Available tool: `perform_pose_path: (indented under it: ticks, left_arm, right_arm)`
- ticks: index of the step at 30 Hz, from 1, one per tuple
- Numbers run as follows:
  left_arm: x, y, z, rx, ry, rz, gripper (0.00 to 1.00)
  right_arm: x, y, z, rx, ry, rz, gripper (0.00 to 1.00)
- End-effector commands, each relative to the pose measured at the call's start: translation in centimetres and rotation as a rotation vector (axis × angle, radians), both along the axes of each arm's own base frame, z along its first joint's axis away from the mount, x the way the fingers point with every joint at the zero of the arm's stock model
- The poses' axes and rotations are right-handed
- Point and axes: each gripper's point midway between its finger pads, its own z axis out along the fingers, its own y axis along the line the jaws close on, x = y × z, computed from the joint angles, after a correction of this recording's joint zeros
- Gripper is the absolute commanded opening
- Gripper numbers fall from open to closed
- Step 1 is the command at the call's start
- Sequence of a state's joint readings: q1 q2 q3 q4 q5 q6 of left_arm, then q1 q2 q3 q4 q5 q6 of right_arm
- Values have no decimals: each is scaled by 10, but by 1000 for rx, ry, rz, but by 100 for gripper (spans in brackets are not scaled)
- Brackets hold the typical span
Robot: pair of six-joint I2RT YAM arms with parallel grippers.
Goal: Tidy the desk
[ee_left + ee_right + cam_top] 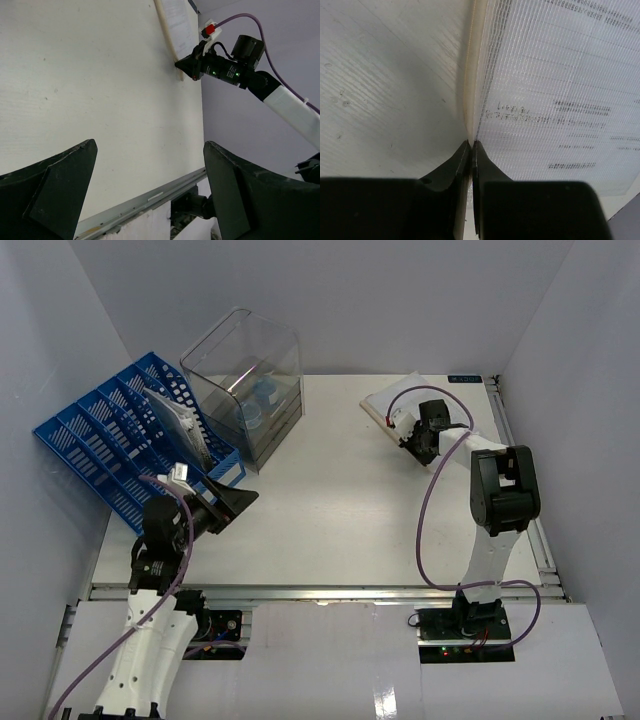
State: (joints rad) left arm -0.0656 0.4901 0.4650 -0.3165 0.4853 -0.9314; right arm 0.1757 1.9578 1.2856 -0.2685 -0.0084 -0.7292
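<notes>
At the far right of the desk [330,510], the right gripper [471,145] has its fingers pinched together on the near edge of a mesh pouch [560,75]. The pouch holds printed sheets and lies flat on the white top. It is the only loose item visible on the open surface. At the near left, the left gripper [238,510] hangs above the desk with its fingers spread wide and nothing between them. It sits just beside the near end of the blue file rack [100,440]. The rack stands at the far left with pale flat folders [175,420] upright in a slot. Right of it is a clear bin [250,370] with blue objects [258,400] inside.

Judged from this layout, most of the sorting looks done. The pouch is gripped but not yet lifted, and carrying it across and slotting it into the rack is probably what is left.
</notes>
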Motion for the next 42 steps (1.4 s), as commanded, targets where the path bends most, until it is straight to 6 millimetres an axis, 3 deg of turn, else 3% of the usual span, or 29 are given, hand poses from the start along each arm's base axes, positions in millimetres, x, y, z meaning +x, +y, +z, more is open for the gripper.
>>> perform_pose_path:
  ticks: [1, 4, 7, 8, 15, 24, 31, 32, 34, 37, 40, 42]
  left_arm:
    - [11, -11, 16, -121, 10, -20, 98]
    - [22, -17, 21, -147, 17, -7, 98]
    - [31, -33, 22, -143, 20, -13, 98]
    - [32, -48, 17, -134, 42, -45, 98]
    - [63, -123, -3, -92, 117, -92, 98]
    - [121, -222, -38, -42, 195, -144, 98]
    - [141, -257, -86, 22, 333, -130, 97]
    - [141, -258, -89, 23, 340, -129, 94]
    - [140, -262, -94, 22, 351, -139, 79]
    - [138, -266, -89, -5, 332, -167, 25]
    - [139, -264, -79, 12, 290, -172, 6]
    - [140, -258, -68, 33, 243, -166, 0]
  right_arm:
    - [-36, 16, 11, 145, 57, 31, 8]
    - [-67, 36, 24, 273, 81, 96, 8]
    - [-98, 56, 51, 398, 92, 162, 8]
    - [-105, 59, 63, 423, 80, 174, 8]
    - [-157, 79, 91, 550, 112, 250, 8]
    - [-197, 85, 106, 589, 113, 337, 8]
    - [-217, 88, 121, 602, 37, 433, 8]
    - [-220, 89, 121, 606, 34, 446, 8]
    - [-226, 90, 122, 615, 32, 469, 8]
    - [-229, 91, 119, 613, 29, 487, 8]
    - [-232, 91, 118, 616, 39, 506, 8]
    - [-236, 92, 119, 624, 56, 522, 13]
